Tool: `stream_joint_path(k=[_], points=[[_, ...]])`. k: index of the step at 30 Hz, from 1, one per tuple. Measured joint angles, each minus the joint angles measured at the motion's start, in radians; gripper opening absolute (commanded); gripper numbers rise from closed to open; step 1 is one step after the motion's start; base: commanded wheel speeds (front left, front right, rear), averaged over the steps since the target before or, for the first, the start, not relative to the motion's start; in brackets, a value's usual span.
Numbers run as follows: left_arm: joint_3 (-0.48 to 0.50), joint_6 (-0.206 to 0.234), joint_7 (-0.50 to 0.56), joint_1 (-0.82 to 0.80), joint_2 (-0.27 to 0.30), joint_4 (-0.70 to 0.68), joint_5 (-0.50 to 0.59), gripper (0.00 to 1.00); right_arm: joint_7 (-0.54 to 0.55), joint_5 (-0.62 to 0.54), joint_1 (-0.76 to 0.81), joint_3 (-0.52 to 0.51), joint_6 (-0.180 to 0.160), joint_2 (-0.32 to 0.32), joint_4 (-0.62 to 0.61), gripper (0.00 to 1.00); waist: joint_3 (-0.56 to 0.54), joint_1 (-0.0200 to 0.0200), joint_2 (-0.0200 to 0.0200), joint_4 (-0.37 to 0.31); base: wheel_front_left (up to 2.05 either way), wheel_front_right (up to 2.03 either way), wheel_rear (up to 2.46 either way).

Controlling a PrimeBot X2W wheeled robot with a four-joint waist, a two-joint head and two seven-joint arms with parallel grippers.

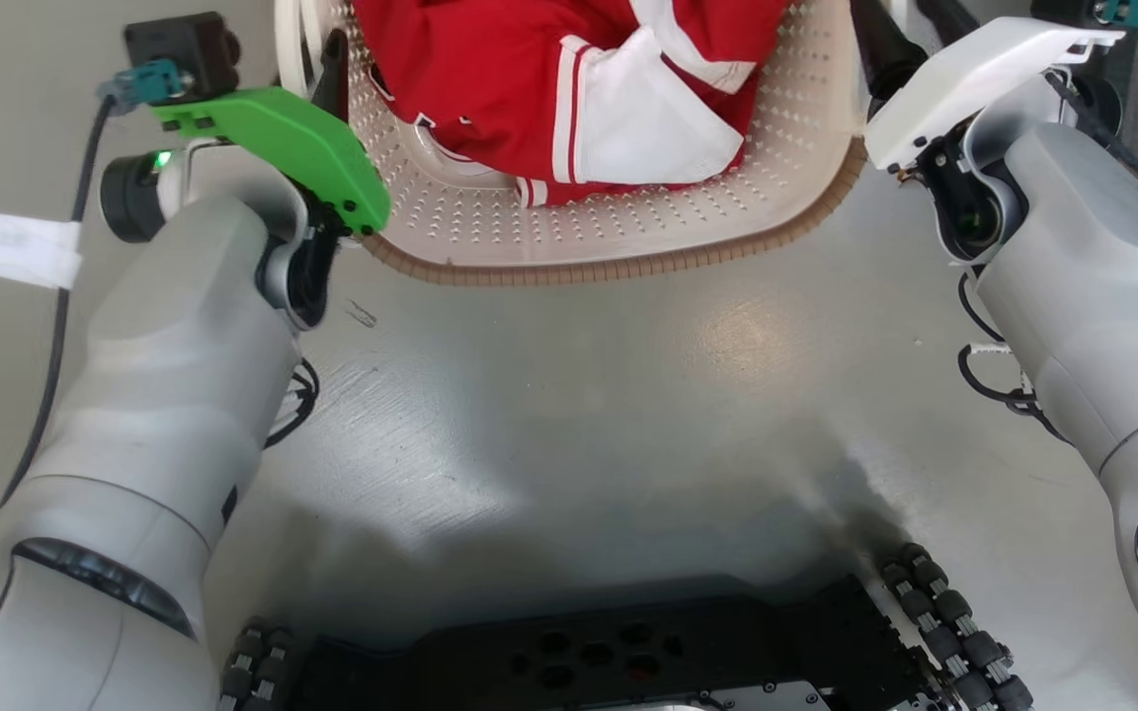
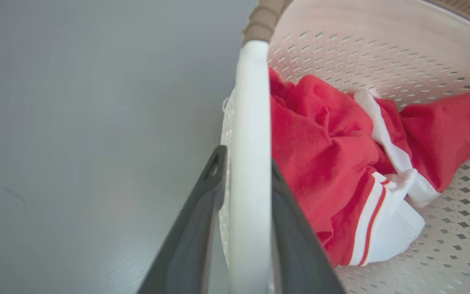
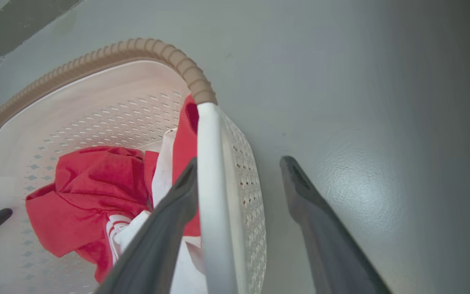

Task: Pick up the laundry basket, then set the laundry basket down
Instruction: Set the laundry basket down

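Laundry basket (image 1: 589, 222): small, rounded-rectangular, cream-white plastic, with walls and bottom pierced by rows of small holes. A brown woven-look rim (image 1: 628, 269) ran around the top edge, broken at each side by a smooth white handle (image 2: 251, 163). It was open side up over the grey floor (image 1: 569, 395); whether it touched the floor could not be told. It contained a crumpled red-and-white garment (image 1: 549, 89).

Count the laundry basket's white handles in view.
2. The left handle sits between the fingers of the left gripper; the right handle between those of the right gripper, outer finger clear.
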Motion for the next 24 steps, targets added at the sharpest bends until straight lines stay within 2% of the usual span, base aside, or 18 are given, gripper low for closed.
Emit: stream_joint_path(k=[24], points=[[-0.037, 0.0, -0.001, -0.012, 0.001, 0.052, 0.021, 1.0, -0.001, -0.018, 0.004, -0.031, 0.0, 0.007, 0.001, 1.0, -0.03, 0.0, 0.0, -0.001, 0.0, 0.0, 0.0]])
